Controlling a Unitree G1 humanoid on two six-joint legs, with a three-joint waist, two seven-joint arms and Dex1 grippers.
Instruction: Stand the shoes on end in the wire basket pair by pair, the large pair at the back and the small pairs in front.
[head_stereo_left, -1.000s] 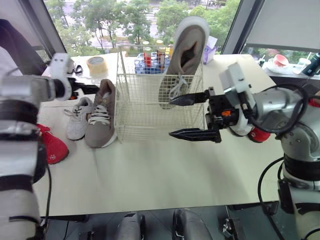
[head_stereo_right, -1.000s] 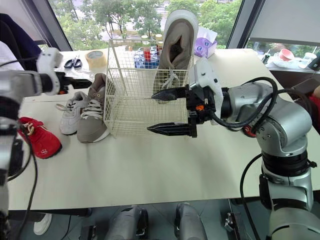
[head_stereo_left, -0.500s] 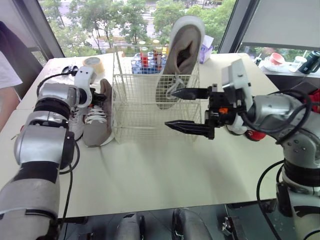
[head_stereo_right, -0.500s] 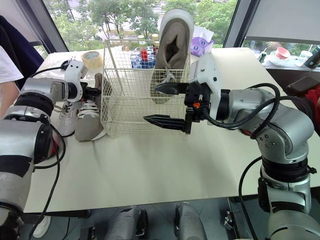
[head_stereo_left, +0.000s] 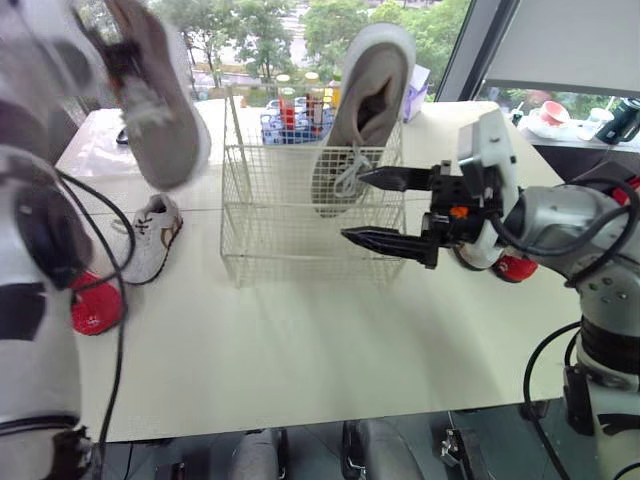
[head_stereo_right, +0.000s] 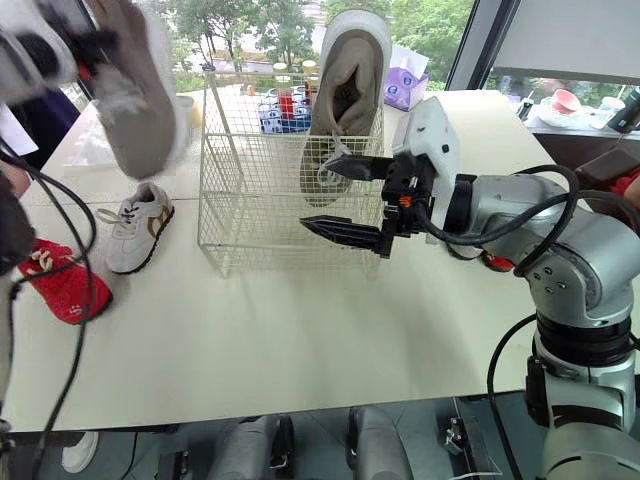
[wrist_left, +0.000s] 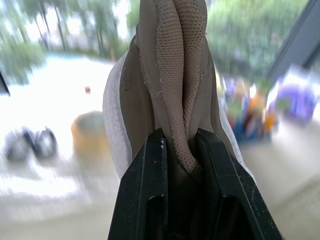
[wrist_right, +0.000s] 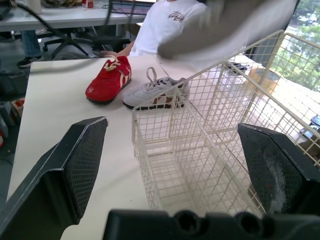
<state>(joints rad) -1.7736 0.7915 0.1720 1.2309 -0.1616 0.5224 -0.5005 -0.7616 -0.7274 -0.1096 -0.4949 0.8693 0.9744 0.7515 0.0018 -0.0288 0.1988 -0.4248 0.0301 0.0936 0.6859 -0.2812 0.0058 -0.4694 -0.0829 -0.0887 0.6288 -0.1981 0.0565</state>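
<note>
**A:** What's at the far left?

**B:** The left pincer (wrist_left: 179, 142), held high over the left end of the worktop (head_stereo_left: 300, 350). It is clamped on a taupe shoe (head_stereo_left: 160, 110). The two black fingers (wrist_left: 147, 190) pinch the folded collar fabric between them, and the shoe hangs in the air, clear of everything.

**A:** And under it?

**B:** A red shoe (head_stereo_left: 95, 305) lies at the worktop's left edge. A white shoe (head_stereo_left: 150, 235) lies just beside it on the basket's side. Both sit flat on their soles, apart from the basket.

**A:** The basket itself?

**B:** The wire basket (head_stereo_left: 290, 245) stands mid-worktop, toward the back. A second taupe shoe (head_stereo_left: 365, 100) stands on end in its right part, toe down. Its heel rises well above the rim and its laces dangle inside. Some bottles (head_stereo_left: 295, 110) stand behind the basket.

**A:** The right side?

**B:** The right pincer (head_stereo_left: 352, 205) hovers near the basket's front right corner. Its fingers are spread wide, one above the other, tips pointing left, with nothing between them. I cannot tell whether the upper tip touches the wire.
</note>
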